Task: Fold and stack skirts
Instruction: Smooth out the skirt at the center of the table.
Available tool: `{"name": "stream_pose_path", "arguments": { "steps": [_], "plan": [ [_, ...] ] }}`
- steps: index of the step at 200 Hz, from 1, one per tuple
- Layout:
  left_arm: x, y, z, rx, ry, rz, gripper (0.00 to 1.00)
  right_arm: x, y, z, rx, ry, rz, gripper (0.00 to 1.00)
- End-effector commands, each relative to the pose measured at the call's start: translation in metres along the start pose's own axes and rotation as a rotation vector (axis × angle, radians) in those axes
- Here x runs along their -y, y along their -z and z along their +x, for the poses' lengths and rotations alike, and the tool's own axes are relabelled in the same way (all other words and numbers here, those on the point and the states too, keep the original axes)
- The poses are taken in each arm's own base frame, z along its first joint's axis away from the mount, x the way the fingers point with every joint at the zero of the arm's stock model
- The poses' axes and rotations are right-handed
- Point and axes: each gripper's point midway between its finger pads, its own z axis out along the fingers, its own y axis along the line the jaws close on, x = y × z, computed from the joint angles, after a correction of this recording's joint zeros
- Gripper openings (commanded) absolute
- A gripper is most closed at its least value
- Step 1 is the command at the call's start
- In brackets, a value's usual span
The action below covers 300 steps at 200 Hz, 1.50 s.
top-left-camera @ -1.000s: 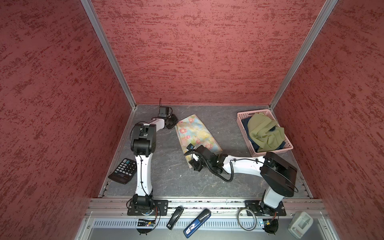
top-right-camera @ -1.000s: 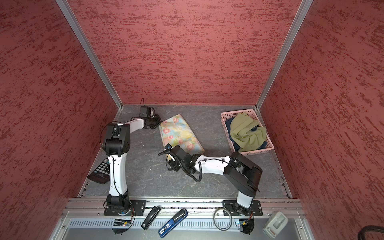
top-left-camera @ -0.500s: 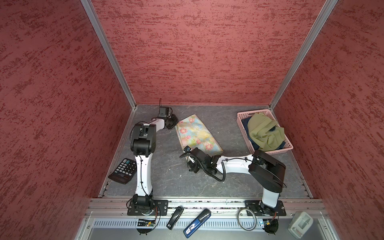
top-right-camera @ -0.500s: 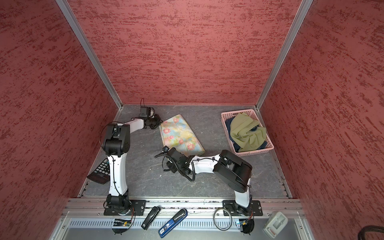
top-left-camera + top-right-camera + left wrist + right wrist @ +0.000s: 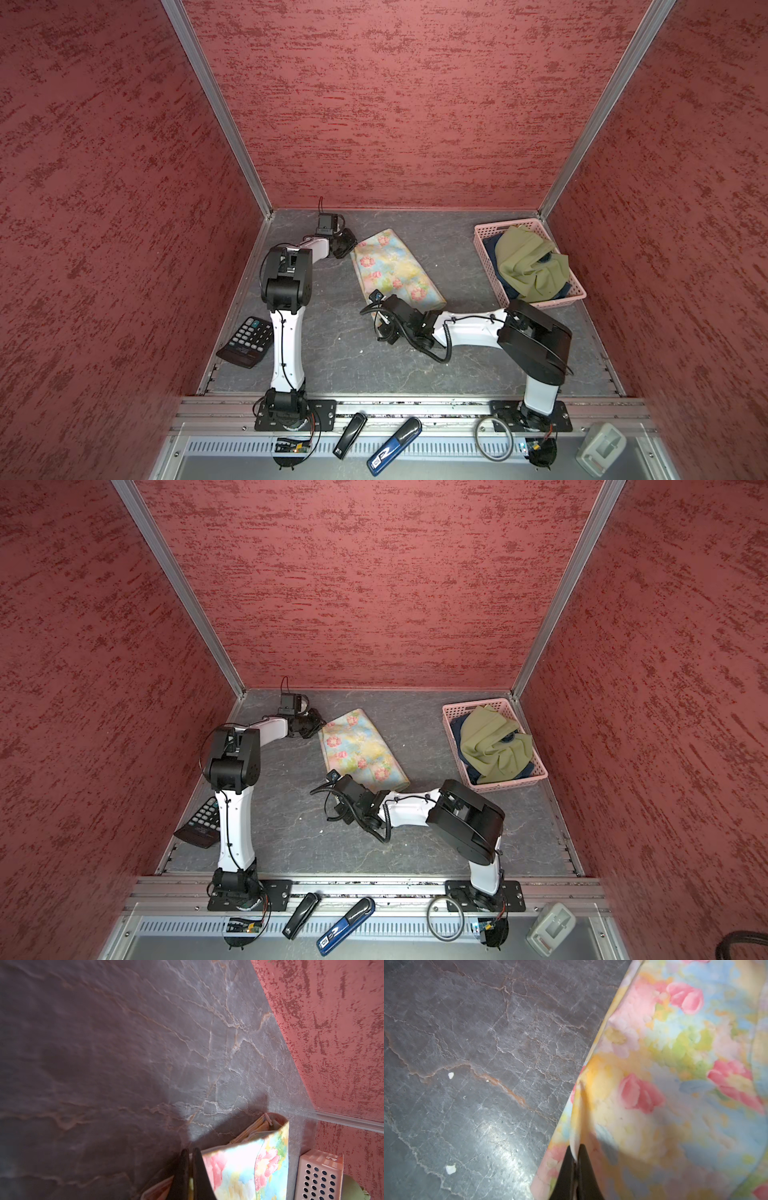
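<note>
The pastel floral skirt (image 5: 395, 266) (image 5: 360, 750) lies folded lengthwise on the dark table. My left gripper (image 5: 348, 246) (image 5: 316, 725) (image 5: 190, 1150) is at its far left corner, shut on the cloth there. My right gripper (image 5: 380, 323) (image 5: 338, 806) (image 5: 576, 1147) is at the near left corner, shut on a raised fold of the floral skirt (image 5: 654, 1084). The olive-green skirt (image 5: 528, 262) (image 5: 492, 746) lies crumpled in the pink basket (image 5: 557, 300) (image 5: 515, 782), on top of the dark-blue denim skirt (image 5: 490, 245) (image 5: 457, 729), which is mostly hidden.
A black calculator (image 5: 247, 341) (image 5: 199, 821) lies by the left wall beside the left arm. Red walls close in three sides of the table. A stapler (image 5: 351, 434), a blue tool (image 5: 395, 446) and a ring (image 5: 494, 438) sit on the front rail.
The right gripper's jaws have closed on the floral skirt's near edge, and its arm shifted slightly left. The left gripper has stayed shut at the far corner.
</note>
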Motion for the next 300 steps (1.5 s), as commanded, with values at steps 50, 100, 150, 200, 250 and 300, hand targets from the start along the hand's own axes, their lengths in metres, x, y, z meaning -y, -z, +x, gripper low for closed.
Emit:
{"name": "stream_pose_path", "arguments": {
  "steps": [50,100,150,200,250,300],
  "plan": [
    [0.044,0.031,-0.021,0.041,-0.029,0.096,0.0,0.052,0.062,-0.051,0.186,0.016,0.12,0.0],
    [0.055,0.048,-0.022,0.058,-0.053,0.124,0.0,0.055,0.082,-0.067,0.218,0.061,0.13,0.0],
    [0.033,0.047,-0.015,0.049,-0.031,0.104,0.0,0.042,0.082,-0.054,0.208,0.061,0.081,0.0],
    [0.003,0.037,-0.004,0.03,-0.007,0.063,0.0,0.028,0.062,-0.025,0.143,0.097,0.034,0.0],
    [-0.021,0.025,0.004,0.006,0.01,0.026,0.0,0.002,0.042,0.005,0.079,0.121,-0.028,0.0],
    [-0.033,0.018,0.006,-0.002,0.021,0.007,0.0,-0.031,0.037,0.013,0.068,0.144,-0.115,0.11]
  ]
}}
